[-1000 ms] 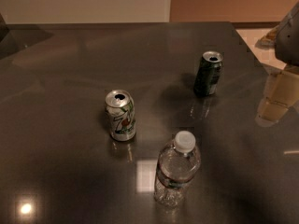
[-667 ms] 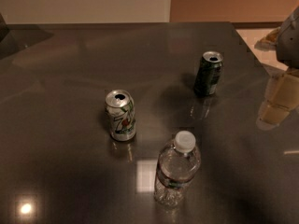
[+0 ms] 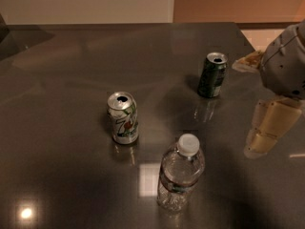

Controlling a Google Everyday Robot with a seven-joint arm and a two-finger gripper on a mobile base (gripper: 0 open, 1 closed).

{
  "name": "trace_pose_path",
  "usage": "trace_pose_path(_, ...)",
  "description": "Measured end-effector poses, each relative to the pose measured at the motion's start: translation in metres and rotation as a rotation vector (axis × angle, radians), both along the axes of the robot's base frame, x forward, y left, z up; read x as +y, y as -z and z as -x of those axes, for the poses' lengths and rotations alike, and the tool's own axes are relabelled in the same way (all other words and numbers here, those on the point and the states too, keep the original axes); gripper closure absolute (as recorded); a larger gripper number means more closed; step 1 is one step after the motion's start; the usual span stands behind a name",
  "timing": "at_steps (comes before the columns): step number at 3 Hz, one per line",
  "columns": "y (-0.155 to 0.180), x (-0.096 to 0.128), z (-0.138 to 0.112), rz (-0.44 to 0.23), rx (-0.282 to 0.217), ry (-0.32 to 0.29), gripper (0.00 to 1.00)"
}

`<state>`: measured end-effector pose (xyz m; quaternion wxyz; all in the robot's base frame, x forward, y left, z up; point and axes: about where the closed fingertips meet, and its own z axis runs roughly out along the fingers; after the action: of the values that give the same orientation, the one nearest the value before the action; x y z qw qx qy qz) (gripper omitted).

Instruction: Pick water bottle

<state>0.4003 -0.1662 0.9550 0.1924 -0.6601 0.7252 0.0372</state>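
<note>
In the camera view, the water bottle stands upright on the dark, glossy table, near the lower edge of the picture and a little right of its middle. Its white cap is on, its clear ribbed body shows a thin label band low down, and nothing touches it. Up and to the left of the bottle, near it but apart, stands the silver-green 7UP can, upright with its opened top showing. Farther behind the bottle and slightly to the right, well apart from it, stands the dark green can, also upright and opened. The gripper hangs to the right of the bottle, clear of it and above the table top, with its pale beige end pointing down and toward the bottle's side. The grey rounded wrist housing sits above the gripper at the right edge. Whether the gripper is released or clenched cannot be told from here; it grasps nothing. A bright square reflection lies on the table just left of the bottle's base.
</note>
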Motion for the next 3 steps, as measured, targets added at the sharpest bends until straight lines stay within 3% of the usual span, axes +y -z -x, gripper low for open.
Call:
trace_pose_path(2, 0.024, 0.061, 0.052, -0.133, 0.102, -0.179, 0.0)
trace_pose_path(3, 0.026, 0.086, 0.076, -0.235, 0.149, -0.25, 0.0)
